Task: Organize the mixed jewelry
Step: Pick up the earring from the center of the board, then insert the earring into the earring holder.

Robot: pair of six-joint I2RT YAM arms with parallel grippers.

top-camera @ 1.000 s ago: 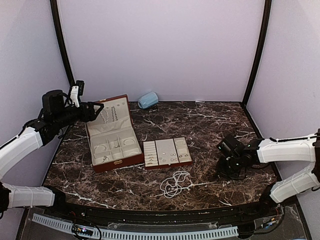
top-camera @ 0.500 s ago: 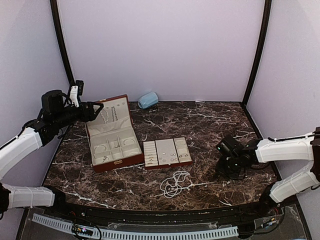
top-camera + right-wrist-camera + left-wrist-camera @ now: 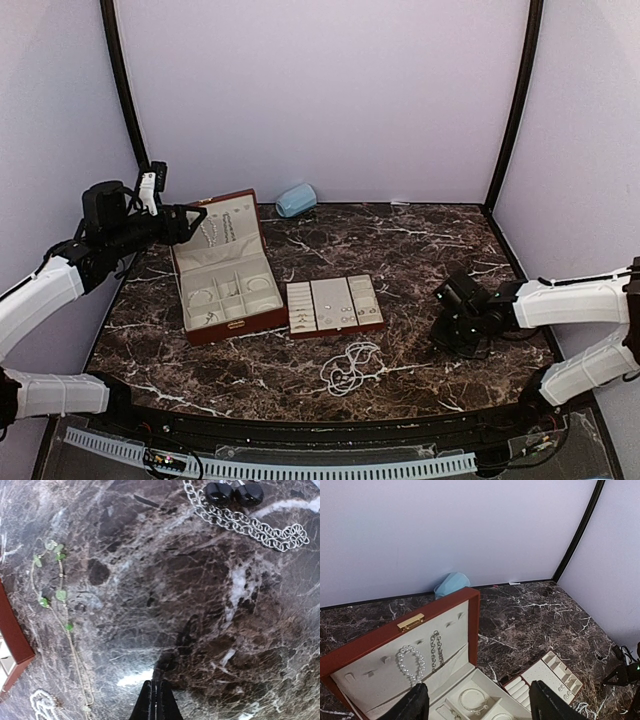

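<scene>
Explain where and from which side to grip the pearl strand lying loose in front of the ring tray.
Pinch one outer loop of the pearl strand, coming straight down. It lies flat in a loose tangle on the marble table, so a side approach would likely only push it.

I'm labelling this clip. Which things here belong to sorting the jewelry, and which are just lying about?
Belongs to the job:
tangled pearl strands
green-bead chain
silver link chain
open jewelry case
ring tray

Just lying about:
pale blue rounded object
</scene>
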